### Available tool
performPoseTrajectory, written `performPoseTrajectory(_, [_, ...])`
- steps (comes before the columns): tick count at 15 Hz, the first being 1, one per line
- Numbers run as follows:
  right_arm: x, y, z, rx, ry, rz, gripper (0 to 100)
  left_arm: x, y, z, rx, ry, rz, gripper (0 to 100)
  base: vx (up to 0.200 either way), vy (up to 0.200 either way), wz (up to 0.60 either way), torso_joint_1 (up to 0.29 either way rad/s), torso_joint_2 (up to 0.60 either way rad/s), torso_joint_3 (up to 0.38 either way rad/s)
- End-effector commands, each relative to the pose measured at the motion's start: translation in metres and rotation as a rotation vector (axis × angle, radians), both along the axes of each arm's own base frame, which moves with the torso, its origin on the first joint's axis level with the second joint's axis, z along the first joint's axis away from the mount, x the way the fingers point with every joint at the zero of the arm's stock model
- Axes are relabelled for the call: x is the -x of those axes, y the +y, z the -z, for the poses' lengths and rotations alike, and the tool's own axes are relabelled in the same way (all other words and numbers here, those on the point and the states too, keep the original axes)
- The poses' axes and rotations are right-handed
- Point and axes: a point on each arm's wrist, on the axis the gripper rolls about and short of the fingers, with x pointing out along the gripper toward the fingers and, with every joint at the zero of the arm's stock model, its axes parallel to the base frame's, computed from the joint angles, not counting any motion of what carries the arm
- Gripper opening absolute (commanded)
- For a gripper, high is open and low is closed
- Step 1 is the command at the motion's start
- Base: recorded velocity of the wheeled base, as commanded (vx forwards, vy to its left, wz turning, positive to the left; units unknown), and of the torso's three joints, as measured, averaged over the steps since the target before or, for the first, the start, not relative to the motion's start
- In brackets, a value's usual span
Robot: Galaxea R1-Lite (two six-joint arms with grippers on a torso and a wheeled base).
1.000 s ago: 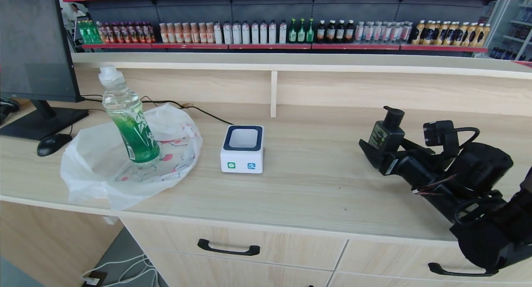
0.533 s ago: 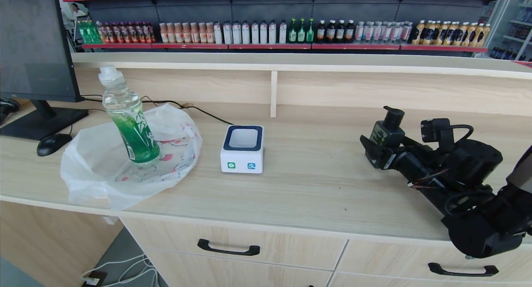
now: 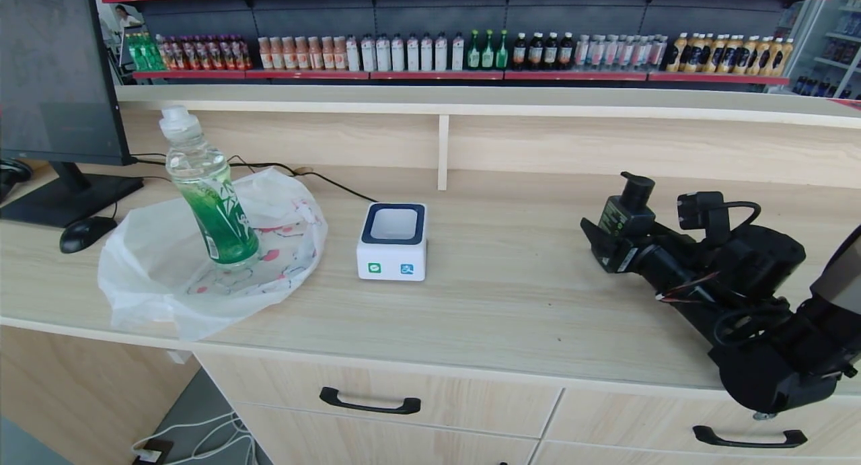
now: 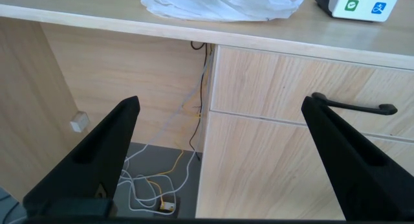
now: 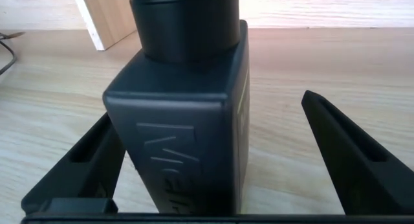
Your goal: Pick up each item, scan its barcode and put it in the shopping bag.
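Right hand (image 3: 611, 241) flanking one black bottle (image 3: 629, 212)

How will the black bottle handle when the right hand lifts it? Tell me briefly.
The black bottle looks rigid, so it should hold shape when squeezed. Its flat sides probably stop rolling. Standing tall on a narrow base, it might tip if nudged high.

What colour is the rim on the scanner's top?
The scanner has a dark blue rim; head view.

Black bottle (image 3: 622, 216) label print, probably too small
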Motion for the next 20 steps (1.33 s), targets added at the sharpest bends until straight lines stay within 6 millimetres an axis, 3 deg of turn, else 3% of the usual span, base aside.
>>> performPoseTrajectory(1, [0.001,0.001,0.001,0.0,0.003,-0.003,100,0.0,0.0,0.0,0.0,0.0,0.0,100,0.0,0.0,0.0,0.0,0.0,0.0])
performPoseTrajectory(2, [0.0,0.0,-0.001,-0.001,-0.004,-0.001,0,0.0,0.0,0.0,0.0,0.0,0.0,100,0.0,0.0,0.0,0.0,0.0,0.0])
performPoseTrajectory(10, [0.007,-0.001,-0.025,-0.015,-0.077,-0.002,0,0.0,0.0,0.0,0.0,0.0,0.0,100,0.0,0.0,0.0,0.0,0.0,0.0])
performPoseTrajectory(18, [0.062,-0.002,-0.05,0.02,-0.113,-0.063,0,0.0,0.0,0.0,-0.001,0.0,0.0,100,0.0,0.0,0.0,0.0,0.0,0.0])
performPoseTrajectory(20, [0.067,-0.001,-0.05,0.022,-0.11,-0.068,0,0.0,0.0,0.0,-0.001,0.0,0.0,100,0.0,0.0,0.0,0.0,0.0,0.0])
